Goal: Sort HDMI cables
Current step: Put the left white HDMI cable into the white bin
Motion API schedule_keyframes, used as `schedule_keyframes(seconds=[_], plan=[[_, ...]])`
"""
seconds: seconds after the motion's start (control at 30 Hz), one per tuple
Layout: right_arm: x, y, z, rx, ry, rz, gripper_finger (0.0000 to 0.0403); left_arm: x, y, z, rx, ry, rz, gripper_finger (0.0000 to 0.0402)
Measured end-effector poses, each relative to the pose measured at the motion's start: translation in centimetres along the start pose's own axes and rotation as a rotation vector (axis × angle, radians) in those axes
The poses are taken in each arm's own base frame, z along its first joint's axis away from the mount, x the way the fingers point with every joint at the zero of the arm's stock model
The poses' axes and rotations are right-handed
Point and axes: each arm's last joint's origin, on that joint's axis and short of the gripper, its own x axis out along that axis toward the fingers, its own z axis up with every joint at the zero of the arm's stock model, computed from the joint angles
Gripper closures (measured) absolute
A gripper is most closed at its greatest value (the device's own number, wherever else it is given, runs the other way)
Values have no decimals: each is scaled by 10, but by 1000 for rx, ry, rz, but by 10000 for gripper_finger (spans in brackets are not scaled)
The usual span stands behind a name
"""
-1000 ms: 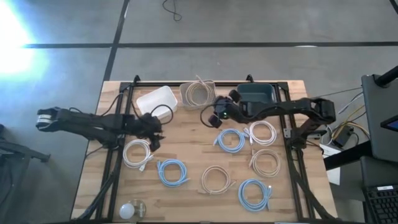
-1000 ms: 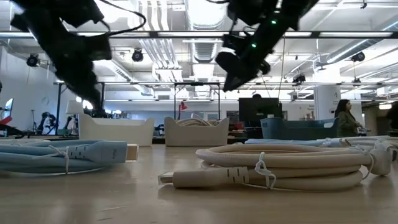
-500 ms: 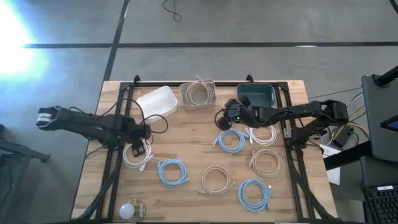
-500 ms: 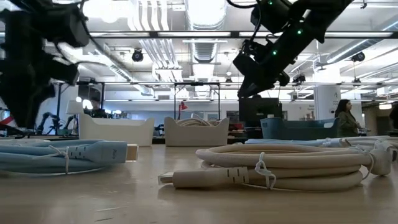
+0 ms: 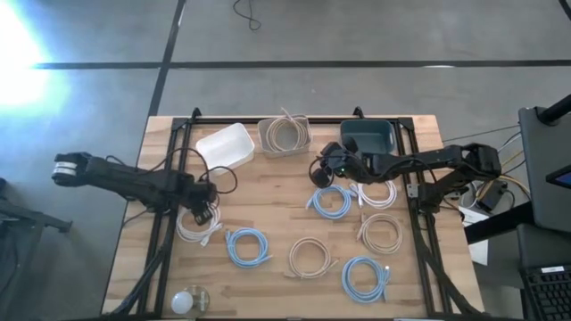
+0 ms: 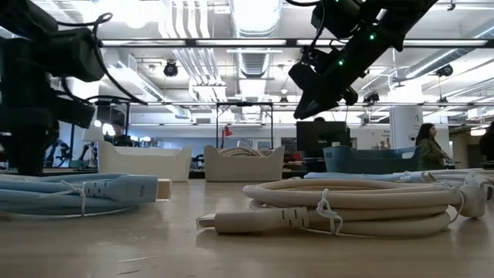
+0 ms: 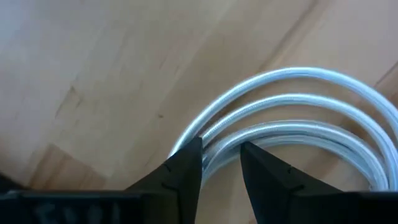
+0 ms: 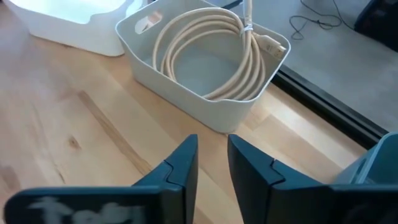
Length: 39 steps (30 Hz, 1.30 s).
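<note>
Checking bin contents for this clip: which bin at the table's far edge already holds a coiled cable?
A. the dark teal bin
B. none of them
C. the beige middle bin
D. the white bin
C: the beige middle bin holds a beige coiled cable, seen in the high and right wrist views; the white bin and dark teal bin look empty.

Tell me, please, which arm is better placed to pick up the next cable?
Left, probably: the left gripper is down over the white coil, fingers straddling its strands, while the right gripper hangs above bare wood.
</note>
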Motion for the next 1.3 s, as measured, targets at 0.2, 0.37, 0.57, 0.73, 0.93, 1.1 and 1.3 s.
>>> schedule_keyframes(seconds=[0.2, 0.37, 0.57, 0.73, 0.93, 1.1, 1.3], plan=[[0, 0, 0, -2, 0, 2, 330, 9, -14, 16, -14, -163, -167, 273], [0, 1, -1, -9, 1, 2, 327, 3, -27, 37, -40, -404, -246, 274], [0, 1, -1, -13, 8, 20, 328, -11, -35, 44, 136, -380, -312, 273], [-1, 2, -1, -14, 18, 47, 335, -25, -33, 45, 183, -316, -210, 259], [0, 2, -1, -10, 19, 49, 333, -19, -29, 43, 172, -290, -88, 212], [0, 2, -1, -10, 19, 49, 338, -7, -35, 44, 170, -240, -199, 183], [0, 2, -1, -14, 19, 49, 339, -6, -37, 46, 160, -219, -193, 178]])
